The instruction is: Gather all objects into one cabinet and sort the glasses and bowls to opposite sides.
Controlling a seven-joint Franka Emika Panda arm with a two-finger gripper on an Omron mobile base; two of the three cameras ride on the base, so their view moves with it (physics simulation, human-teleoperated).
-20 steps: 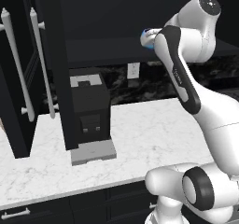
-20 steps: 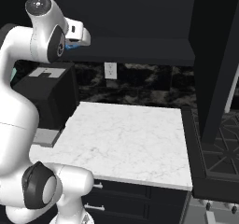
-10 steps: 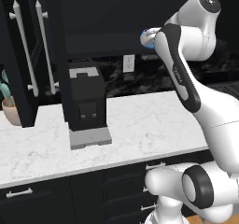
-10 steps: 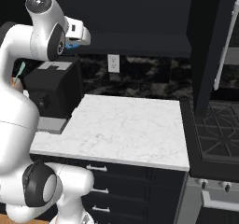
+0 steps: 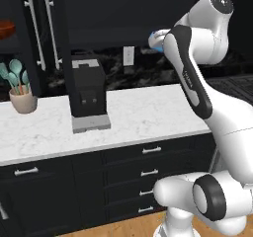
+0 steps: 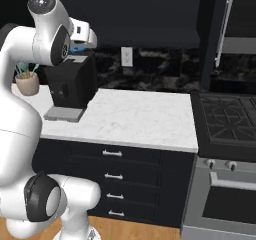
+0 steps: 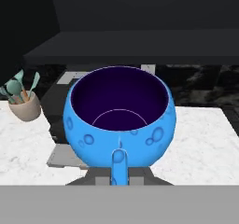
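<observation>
Marble counter (image 5: 143,113) under black cabinets (image 6: 150,9)

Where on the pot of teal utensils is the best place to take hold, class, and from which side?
Grip the utensil pot around its bare lower body, coming in level from the front. The utensils fan out of its mouth, so coming from above looks blocked, and its tapered sides suit a side pinch.

A bright blue mug (image 7: 120,120) sits upright right at the gripper (image 7: 120,178), which is clamped on its handle; it is squat and round, with a dimpled outer surface and a dark purple inside, mouth facing up. From the left base it appears as a blue sliver (image 5: 157,36) beside the raised hand. A reddish-brown bowl (image 5: 6,28) rests far left of the tool, at about its height, in the black cabinet (image 5: 39,31).
</observation>
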